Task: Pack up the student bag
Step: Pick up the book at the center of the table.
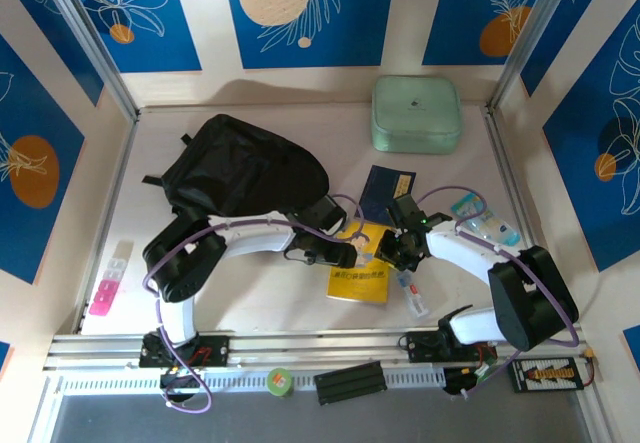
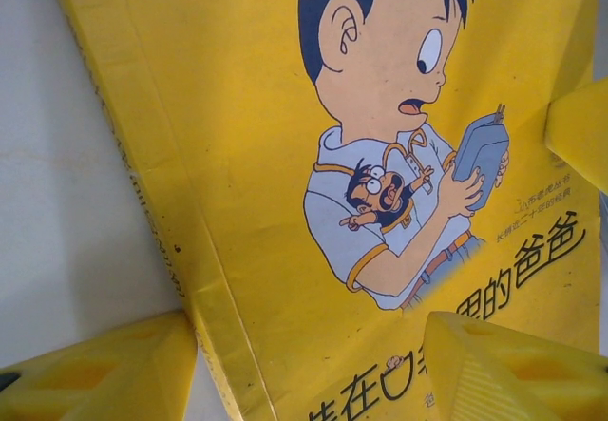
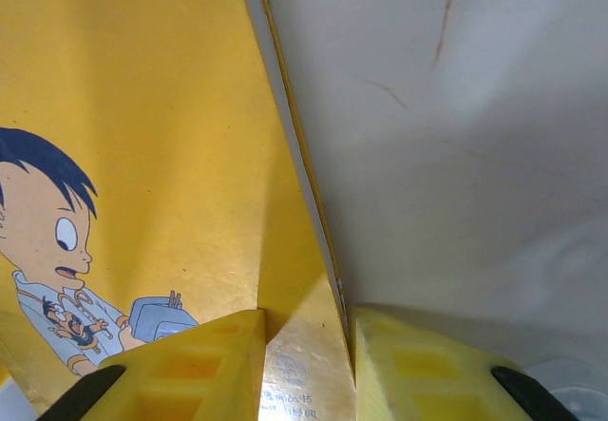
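Leaning over the table point(image 1: 270, 313), I see both grippers drawn in on a yellow picture book point(image 1: 358, 281) lying flat near the middle of the front half. The left gripper point(image 2: 309, 373) has its jaws wide apart. One finger is down by the bare table beside the spine, and the other is over the cover with its cartoon boy. The right gripper point(image 3: 304, 364) meets the book at the opposite edge, jaws only a little apart. The page edge runs into the gap against one finger, but I cannot tell whether they pinch it. The student bag point(image 1: 245, 173) lies slumped at the back left, near the left gripper and apart from the book. A pale green zip case point(image 1: 416, 113) sits at the back right, and a dark blue booklet point(image 1: 386, 191) lies just beyond the book.
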Robot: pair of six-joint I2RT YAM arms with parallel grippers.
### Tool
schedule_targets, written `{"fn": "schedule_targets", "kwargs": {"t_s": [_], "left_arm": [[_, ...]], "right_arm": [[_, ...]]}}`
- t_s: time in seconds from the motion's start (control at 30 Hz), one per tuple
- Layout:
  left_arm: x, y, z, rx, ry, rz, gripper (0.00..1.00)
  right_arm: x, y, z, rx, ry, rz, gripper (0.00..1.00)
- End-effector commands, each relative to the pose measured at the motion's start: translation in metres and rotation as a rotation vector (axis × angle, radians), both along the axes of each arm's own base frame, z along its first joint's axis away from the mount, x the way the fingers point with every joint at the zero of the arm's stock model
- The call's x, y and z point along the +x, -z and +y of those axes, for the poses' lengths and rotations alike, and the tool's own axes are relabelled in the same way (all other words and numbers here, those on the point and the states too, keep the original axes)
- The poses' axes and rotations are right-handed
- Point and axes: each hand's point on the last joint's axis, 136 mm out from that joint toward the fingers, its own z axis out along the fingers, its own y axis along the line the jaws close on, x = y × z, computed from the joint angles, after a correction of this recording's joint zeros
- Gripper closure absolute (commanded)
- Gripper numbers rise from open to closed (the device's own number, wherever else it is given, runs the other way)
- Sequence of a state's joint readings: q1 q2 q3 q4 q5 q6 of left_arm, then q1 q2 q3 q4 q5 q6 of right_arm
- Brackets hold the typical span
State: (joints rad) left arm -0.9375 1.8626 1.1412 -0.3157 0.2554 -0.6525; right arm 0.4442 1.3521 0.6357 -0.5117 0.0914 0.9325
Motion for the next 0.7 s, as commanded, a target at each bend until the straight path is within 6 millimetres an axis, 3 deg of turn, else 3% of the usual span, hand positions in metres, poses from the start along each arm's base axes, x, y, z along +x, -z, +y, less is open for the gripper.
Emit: {"fn": "schedule_targets", "kwargs": {"t_s": [0.0, 0.1, 0.37, 0.47, 0.57, 0.67], "left_arm": [[-0.008, -0.004, -0.015, -0.050, 0.049, 0.039, 0.37], [-0.008, -0.013, -0.019, -0.083, 0.057, 0.033, 0.41], [-0.013, -0.070, -0.026, -0.218, 0.119, -0.036, 0.48], [-0.020, -0.083, -0.027, -0.287, 0.120, -0.030, 0.49], [-0.021, -0.082, -0.026, -0.303, 0.106, -0.024, 0.51], [-0.021, -0.066, -0.026, -0.289, 0.089, 0.001, 0.54]], "right_arm": [[-0.004, 0.011, 0.005, 0.022, 0.008, 0.036, 0.71], [-0.004, 0.012, 0.005, 0.022, 0.007, 0.039, 0.71], [-0.002, 0.008, 0.009, 0.043, -0.004, 0.027, 0.71], [-0.003, 0.008, 0.010, 0.049, -0.005, 0.034, 0.72], [-0.004, 0.011, 0.012, 0.063, 0.003, 0.037, 0.72], [-0.004, 0.015, 0.015, 0.084, 0.011, 0.041, 0.73]]}}
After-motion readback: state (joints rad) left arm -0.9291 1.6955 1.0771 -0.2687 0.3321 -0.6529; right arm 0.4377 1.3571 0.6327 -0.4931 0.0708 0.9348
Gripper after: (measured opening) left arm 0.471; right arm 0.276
